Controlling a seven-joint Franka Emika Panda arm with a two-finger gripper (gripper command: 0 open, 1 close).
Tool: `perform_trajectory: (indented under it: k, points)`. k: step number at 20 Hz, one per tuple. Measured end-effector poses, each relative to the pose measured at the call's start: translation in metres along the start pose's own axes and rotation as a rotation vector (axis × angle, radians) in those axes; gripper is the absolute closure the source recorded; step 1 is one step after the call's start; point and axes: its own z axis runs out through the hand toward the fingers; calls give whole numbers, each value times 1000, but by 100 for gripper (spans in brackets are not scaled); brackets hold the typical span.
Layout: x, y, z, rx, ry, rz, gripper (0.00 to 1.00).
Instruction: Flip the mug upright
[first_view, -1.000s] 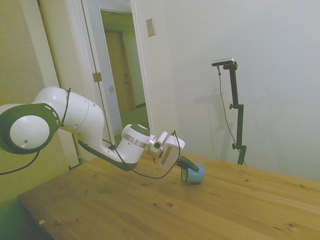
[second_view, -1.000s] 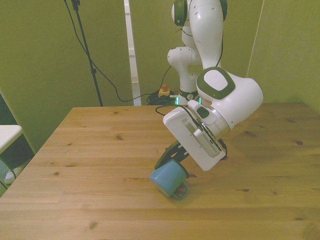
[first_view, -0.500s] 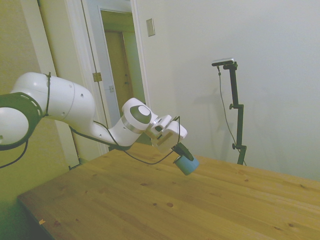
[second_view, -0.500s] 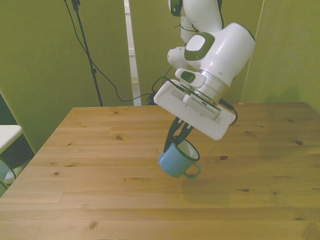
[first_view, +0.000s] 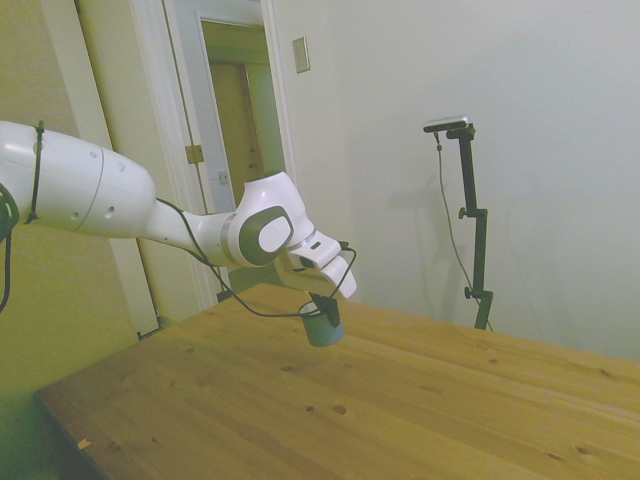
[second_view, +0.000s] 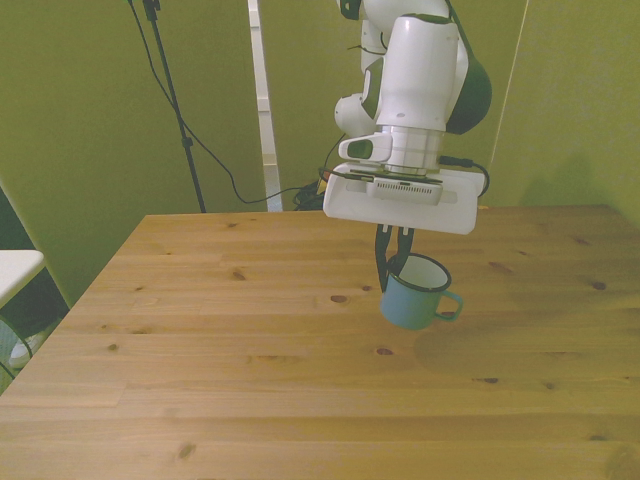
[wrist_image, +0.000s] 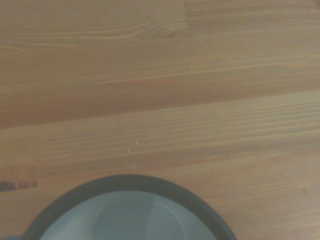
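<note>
Since a second ago the mug (second_view: 413, 293) has gone from lying tilted on the surface (second_view: 200, 340), mouth toward the arm, to hanging in the air with its mouth up. Half a second ago it was already lifted but leaned well over; now it sits close to upright, with only a slight tilt. The arm (first_view: 120, 200) has swung too: its wrist, which sloped down low over the wood, now points nearly straight down in the front view.

The jaws (second_view: 394, 262) are closed on the mug's rim on the side toward the front view's left, one dark finger seeming to go inside the mouth and the other outside, though from this distance the pinch itself is hard to make out. The mug's handle (second_view: 449, 306) sticks out toward the front view's right. Its dark rim rings a pale inside.

In the side view the mug (first_view: 322, 327) hangs just under the gripper (first_view: 322, 305), clear of the surface (first_view: 420, 410), over the part of the wood nearer the doorway (first_view: 240, 140). A soft shadow lies on the boards below and toward the front view's right of the mug.

From the wrist view, the mug's dark rim (wrist_image: 125, 182) curves across the edge of the picture with wood grain (wrist_image: 160, 100) beyond it, slightly blurred.
</note>
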Motion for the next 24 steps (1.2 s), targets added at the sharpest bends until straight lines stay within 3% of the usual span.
perform_trajectory:
  k: [5,24]
  points:
    - [-6,3,2,13,-83,4,100]
    - [-39,2,53,-37,-130,-9,100]
